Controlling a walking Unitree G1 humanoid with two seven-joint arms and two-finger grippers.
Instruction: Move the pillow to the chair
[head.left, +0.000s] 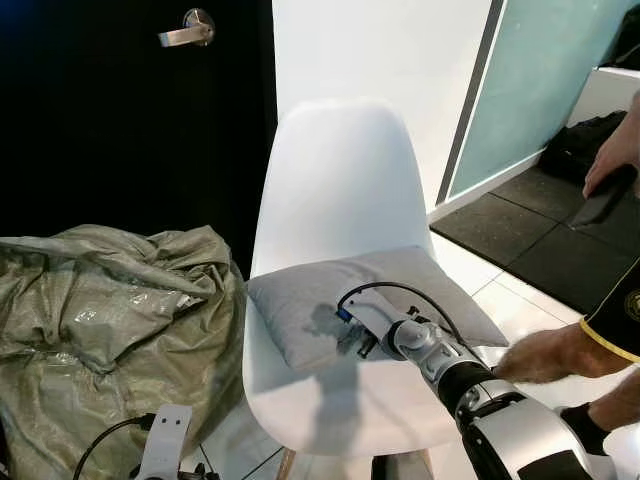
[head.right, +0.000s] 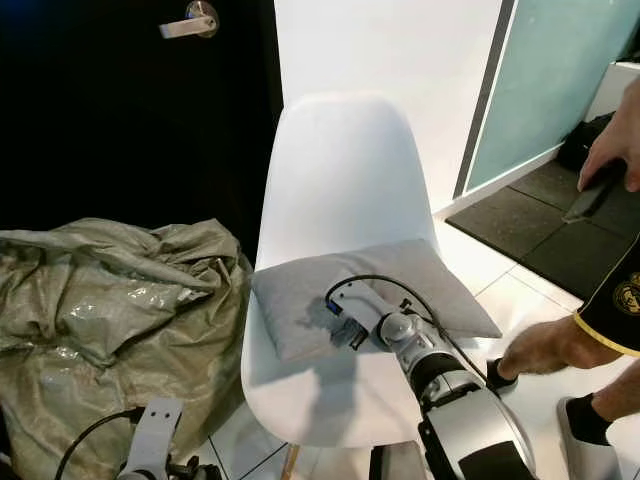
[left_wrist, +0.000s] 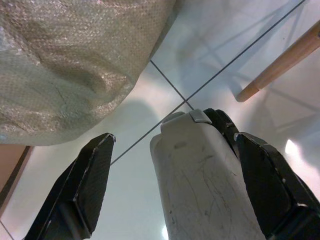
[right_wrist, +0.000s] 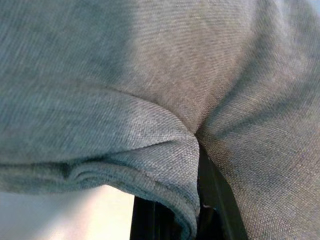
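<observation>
A: Item one, at 9 o'clock of the chair: olive tarp sack (head.left: 110, 320), slumped on the tiled floor (left_wrist: 210, 65). Left gripper (left_wrist: 165, 165) hangs low beside it, fingers spread wide, holding nothing. Idle; no hazard logged.

B: Item two?

A: White chair (head.left: 340, 180), dead centre, against the white wall. Grey pillow (head.left: 300, 300) lies across its seat, one corner overhanging toward 3 o'clock.

B: And the working hand?

A: Right gripper (head.left: 350, 335), at the pillow's near edge. The right wrist view shows grey cloth folded and pinched between the dark fingers (right_wrist: 215, 195), so closed on a pleat of fabric.

B: Risks?

A: First: pulling back before the fingers part would likely drag the pillow toward 6 o'clock and off the seat. Second: the cover could snag on a fingertip at release. Third: a person's leg is at 3 o'clock, close by the right arm; a sideways swing might strike it.
</observation>
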